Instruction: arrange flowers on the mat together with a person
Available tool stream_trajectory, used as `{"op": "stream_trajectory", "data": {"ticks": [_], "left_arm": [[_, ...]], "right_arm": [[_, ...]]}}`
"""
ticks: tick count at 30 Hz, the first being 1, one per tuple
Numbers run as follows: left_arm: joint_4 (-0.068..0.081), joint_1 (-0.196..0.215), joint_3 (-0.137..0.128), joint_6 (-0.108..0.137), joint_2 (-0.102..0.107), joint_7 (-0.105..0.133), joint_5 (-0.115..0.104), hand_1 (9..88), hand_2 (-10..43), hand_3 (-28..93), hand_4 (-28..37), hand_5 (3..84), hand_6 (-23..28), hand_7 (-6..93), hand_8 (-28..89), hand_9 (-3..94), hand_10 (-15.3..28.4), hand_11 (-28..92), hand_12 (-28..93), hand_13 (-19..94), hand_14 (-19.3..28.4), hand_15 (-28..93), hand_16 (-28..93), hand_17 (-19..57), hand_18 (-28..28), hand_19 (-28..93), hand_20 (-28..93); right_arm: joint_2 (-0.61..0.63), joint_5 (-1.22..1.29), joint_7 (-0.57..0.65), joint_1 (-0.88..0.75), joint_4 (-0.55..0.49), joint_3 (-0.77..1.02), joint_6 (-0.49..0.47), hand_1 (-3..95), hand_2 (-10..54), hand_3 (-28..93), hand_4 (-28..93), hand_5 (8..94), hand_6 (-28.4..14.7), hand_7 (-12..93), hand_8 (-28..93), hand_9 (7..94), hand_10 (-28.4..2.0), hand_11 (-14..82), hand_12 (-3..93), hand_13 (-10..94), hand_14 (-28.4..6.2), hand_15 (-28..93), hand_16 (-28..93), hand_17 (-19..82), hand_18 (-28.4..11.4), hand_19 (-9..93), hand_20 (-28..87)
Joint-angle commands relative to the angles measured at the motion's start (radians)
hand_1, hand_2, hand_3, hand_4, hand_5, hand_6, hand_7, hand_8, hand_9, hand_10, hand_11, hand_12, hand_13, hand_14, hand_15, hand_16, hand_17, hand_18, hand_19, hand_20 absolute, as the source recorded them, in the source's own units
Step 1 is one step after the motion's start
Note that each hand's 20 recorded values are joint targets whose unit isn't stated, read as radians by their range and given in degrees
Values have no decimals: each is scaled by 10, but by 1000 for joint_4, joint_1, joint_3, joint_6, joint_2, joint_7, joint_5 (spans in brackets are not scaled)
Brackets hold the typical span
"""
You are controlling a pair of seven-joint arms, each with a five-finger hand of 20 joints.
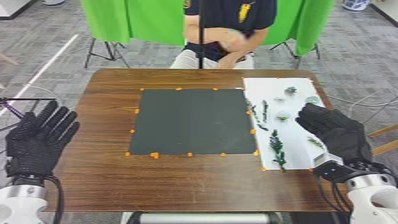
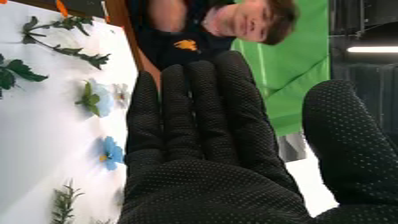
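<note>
In the head view my right hand (image 1: 336,131) is over the right edge of the white sheet (image 1: 298,92), fingers straight and holding nothing. My left hand (image 1: 40,140) stands open beyond the table's left edge. The dark mat (image 1: 194,122) lies flat at the table's middle with no flowers on it. On the white sheet are a leafy green stem (image 1: 277,147), thin sprigs (image 1: 264,111) and small pale blossoms (image 1: 282,115). In the right wrist view my right hand (image 2: 209,185) is open, beside a light blue flower (image 2: 99,97), a blue flower (image 2: 111,153) and a green sprig (image 2: 64,202).
The brown table (image 1: 107,182) surrounds the mat, and orange tape pieces (image 1: 155,155) mark the mat's border. A person sits across the table, hands off the flowers. A green cloth (image 1: 306,25) hangs behind.
</note>
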Motion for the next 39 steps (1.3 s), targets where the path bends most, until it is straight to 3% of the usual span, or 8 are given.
{"op": "stream_trajectory", "data": {"ticks": [1,4,12,14,25,39], "left_arm": [[-3,15,1,25,-10,7,-16,275,112,735,-283,428,89,61,-77,383,149,143,87,309,137,201,-36,-19,131,258,129],[-2,12,5,23,-10,10,-30,274,112,736,-283,429,89,61,-78,384,149,143,88,309,137,203,-37,-20,131,260,129],[-5,15,5,29,-8,9,-29,274,113,737,-283,430,89,61,-78,385,149,144,88,311,138,206,-38,-20,132,263,129],[-7,12,5,43,-9,0,-28,275,114,736,-283,430,89,61,-78,385,149,144,88,310,138,206,-38,-21,132,264,130],[-3,12,2,42,-13,-6,-30,273,117,735,-283,432,90,62,-78,385,149,144,88,310,137,207,-40,-20,131,264,128],[-12,35,-16,42,-26,1,-41,272,117,736,-283,432,90,61,-78,385,149,146,88,308,136,205,-40,-21,130,264,128]], "right_arm": [[-10,-1,2,-14,-8,6,-5,190,160,829,-238,556,-64,128,-128,478,-142,114,69,347,-114,213,2,159,-106,366,60],[-14,-1,4,-16,-9,8,-5,190,161,829,-238,555,-65,128,-127,477,-142,113,70,347,-119,214,3,156,-109,366,60],[-10,6,2,-23,-12,11,-3,191,161,829,-238,553,-66,128,-127,478,-144,114,71,350,-120,213,6,156,-110,366,61],[-13,16,8,-24,-14,12,1,191,162,829,-237,553,-66,128,-126,478,-144,114,72,352,-120,213,7,156,-111,367,62],[-22,21,23,-26,-13,17,-10,192,163,829,-237,552,-68,132,-126,478,-154,112,76,363,-130,218,17,151,-118,374,65],[-10,26,32,-19,-11,-9,-1,193,164,830,-236,550,-69,134,-126,476,-155,112,77,365,-132,214,24,139,-136,390,72]]}}
